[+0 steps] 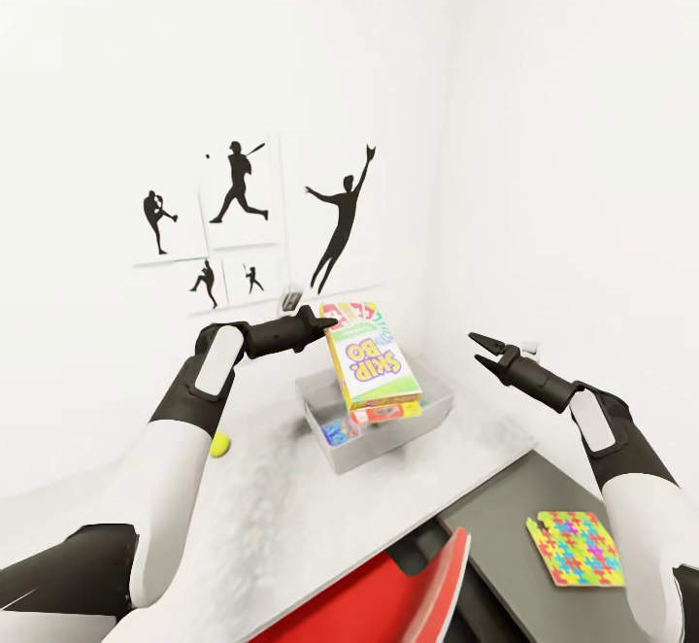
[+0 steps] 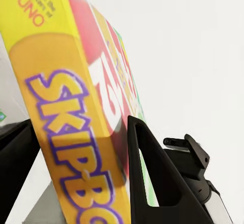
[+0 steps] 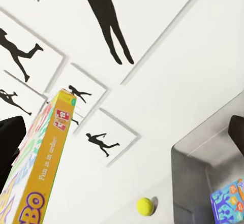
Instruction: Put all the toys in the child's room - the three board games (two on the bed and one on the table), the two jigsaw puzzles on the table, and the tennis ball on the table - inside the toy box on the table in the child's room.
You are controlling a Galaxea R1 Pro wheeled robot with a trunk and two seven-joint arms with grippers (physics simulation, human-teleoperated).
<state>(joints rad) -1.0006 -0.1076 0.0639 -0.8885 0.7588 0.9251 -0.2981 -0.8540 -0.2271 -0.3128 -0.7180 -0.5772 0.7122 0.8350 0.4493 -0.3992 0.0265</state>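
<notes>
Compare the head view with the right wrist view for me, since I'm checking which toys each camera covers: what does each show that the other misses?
Head view alone: the jigsaw on the dark lower desk, a red chair, the left claw shut on the Skip-Bo box over the tub, and the open right claw. Right wrist view alone: no extra toy. Both share the Skip-Bo box, the tub, the blue game's printed cover inside it, the ball on the desk, and the silhouette pictures.
</notes>
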